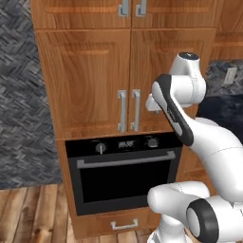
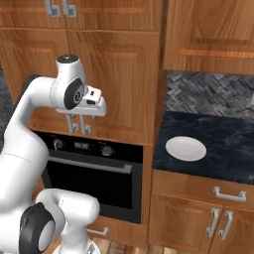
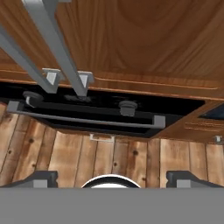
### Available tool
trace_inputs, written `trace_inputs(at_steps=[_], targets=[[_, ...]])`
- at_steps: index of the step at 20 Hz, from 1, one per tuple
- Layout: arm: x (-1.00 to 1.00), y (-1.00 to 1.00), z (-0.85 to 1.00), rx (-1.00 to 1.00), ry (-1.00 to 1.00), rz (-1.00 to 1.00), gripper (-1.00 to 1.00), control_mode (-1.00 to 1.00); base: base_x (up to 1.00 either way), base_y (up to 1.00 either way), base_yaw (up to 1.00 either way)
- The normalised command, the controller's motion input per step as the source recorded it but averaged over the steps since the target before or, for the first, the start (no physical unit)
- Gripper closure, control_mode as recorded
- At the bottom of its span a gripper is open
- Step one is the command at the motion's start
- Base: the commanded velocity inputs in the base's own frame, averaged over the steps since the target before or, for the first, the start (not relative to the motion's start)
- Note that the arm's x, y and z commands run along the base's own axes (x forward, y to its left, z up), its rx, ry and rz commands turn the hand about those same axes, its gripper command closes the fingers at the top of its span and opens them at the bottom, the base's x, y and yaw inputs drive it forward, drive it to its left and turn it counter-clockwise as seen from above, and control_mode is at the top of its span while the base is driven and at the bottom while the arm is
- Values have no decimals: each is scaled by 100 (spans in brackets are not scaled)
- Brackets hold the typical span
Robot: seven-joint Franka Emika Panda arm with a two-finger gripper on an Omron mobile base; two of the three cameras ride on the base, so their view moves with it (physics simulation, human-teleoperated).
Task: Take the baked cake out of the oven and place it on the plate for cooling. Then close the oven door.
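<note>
I am seeing my two-finger gripper [image 3: 112,177] standing released and empty before the wooden cabinet doors [image 1: 90,80], above the black oven's shut glossy door [image 1: 124,178]; the white round plate [image 2: 185,148] is sitting bare on the dark countertop [image 2: 228,149].

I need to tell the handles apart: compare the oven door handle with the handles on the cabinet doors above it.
The oven door handle is one long horizontal bar spanning the black door. The cabinet door handles are two shorter vertical bars side by side on wood, above the oven. Both kinds are grey bars.
</note>
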Motion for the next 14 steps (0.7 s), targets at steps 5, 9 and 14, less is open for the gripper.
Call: trace_inputs(at_steps=[5,9,14], targets=[[0,0,0,0,0,0,-100,100,7,-48,39],[0,0,0,0,0,0,-100,100,4,-60,49],[0,0,0,0,0,0,-100,100,0,-73,51]])
